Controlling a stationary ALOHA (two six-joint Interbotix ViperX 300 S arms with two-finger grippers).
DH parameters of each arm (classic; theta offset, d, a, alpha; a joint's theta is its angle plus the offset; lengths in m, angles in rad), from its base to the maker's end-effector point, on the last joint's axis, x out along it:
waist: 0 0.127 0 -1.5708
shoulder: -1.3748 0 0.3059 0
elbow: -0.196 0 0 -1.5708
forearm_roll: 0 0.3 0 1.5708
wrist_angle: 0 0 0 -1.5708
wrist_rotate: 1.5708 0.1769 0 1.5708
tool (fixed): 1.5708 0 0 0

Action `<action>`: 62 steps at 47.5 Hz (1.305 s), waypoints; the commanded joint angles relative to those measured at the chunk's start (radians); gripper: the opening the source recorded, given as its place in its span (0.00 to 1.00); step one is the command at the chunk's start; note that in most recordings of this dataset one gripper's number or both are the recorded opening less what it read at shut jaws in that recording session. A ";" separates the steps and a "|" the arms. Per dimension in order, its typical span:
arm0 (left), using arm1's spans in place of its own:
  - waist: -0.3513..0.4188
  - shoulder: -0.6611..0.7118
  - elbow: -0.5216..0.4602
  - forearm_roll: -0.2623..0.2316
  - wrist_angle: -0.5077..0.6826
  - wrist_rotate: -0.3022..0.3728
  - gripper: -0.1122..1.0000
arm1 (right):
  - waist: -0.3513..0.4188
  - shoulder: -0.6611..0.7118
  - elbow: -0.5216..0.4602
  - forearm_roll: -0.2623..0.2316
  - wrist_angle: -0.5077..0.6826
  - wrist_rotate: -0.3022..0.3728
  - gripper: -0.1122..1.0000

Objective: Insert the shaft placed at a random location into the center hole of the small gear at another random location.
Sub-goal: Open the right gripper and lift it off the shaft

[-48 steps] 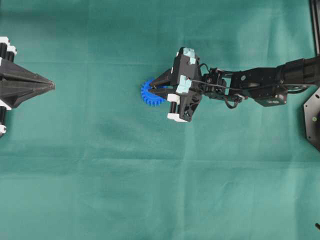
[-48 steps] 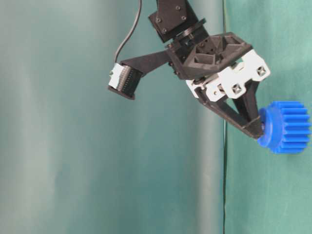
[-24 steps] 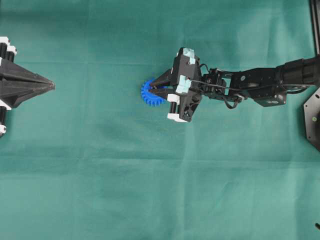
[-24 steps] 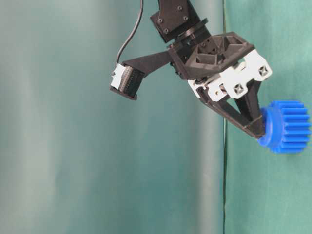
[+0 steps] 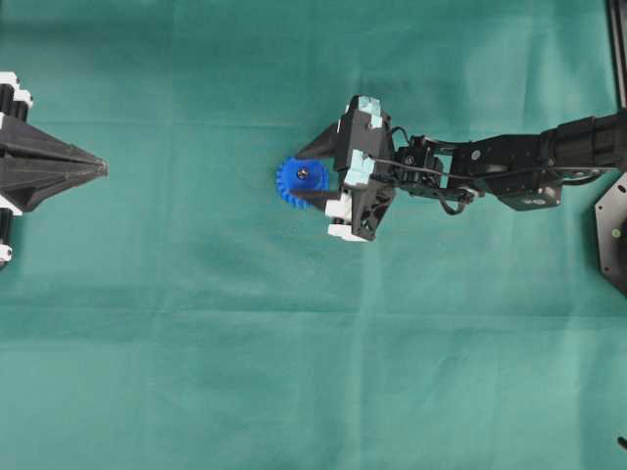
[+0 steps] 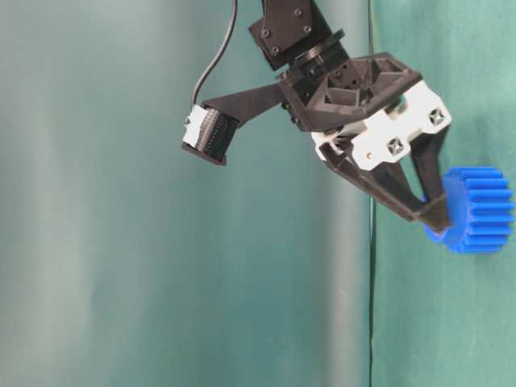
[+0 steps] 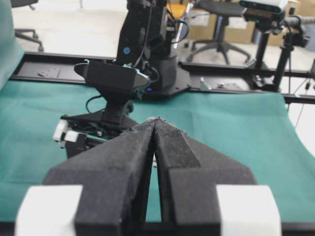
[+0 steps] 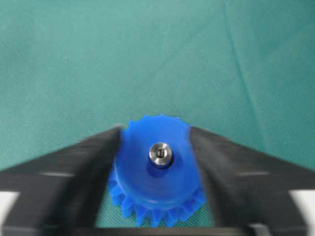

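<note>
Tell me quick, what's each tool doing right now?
Left tool: closed, empty.
Right tool: open, fingers either side of the gear; pin sits in its hub.

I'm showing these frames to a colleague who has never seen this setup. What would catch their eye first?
Most striking is the small gear, bright blue against the green cloth near the middle of the overhead view, with the shaft shining silver in its hub. The right end effector reaches in from the right, its fingers spread either side of the gear. At the far left edge, the left end effector sits closed to a point.
</note>
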 commanded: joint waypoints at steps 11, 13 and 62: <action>0.000 0.003 -0.011 -0.002 -0.005 0.002 0.10 | 0.009 -0.048 -0.018 0.003 -0.005 0.003 0.77; 0.000 0.003 -0.011 -0.002 -0.005 0.002 0.10 | 0.011 -0.064 -0.018 0.003 -0.002 0.002 0.77; 0.000 0.003 -0.009 -0.003 -0.005 0.002 0.10 | 0.043 -0.581 0.287 -0.006 0.120 0.000 0.77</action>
